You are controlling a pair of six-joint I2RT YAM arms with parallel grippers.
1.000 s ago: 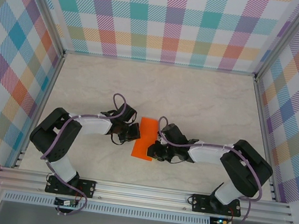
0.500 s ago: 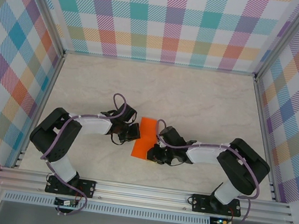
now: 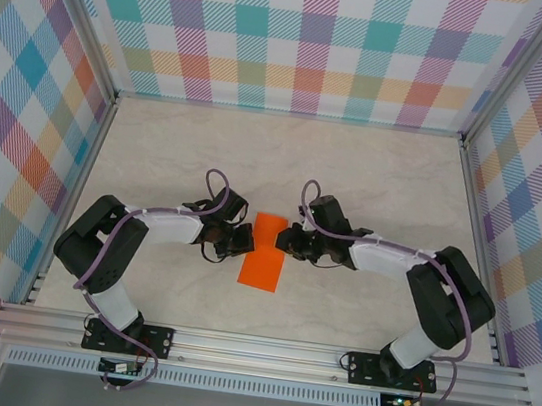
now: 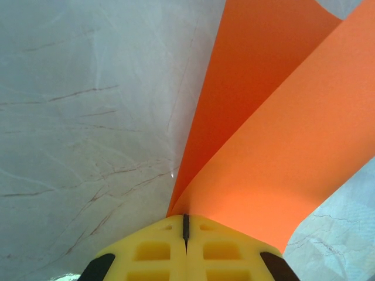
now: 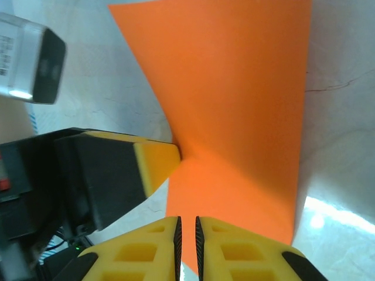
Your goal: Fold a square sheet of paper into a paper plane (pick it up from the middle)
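Observation:
The square sheet of paper (image 3: 263, 257) is bright orange and lies folded into a narrow rectangle at the table's middle. My left gripper (image 3: 243, 243) is shut on its left edge. In the left wrist view two orange layers (image 4: 281, 134) fan out from the closed yellow jaws of that gripper (image 4: 186, 225). My right gripper (image 3: 289, 242) sits at the paper's right edge, near its far end. In the right wrist view this gripper (image 5: 187, 228) hangs over the paper (image 5: 234, 105) with its jaws a narrow slit apart and nothing between them. The left gripper's yellow fingertip (image 5: 157, 159) touches the opposite edge.
The pale marble table (image 3: 385, 179) stretches away on all sides of the paper. Plaid walls (image 3: 313, 47) close in the back and both sides. An aluminium rail (image 3: 261, 348) with both arm bases runs along the near edge.
My right gripper has moved from the paper's near right corner to the far part of its right edge, which uncovers the near end. The left gripper has kept its hold and place.

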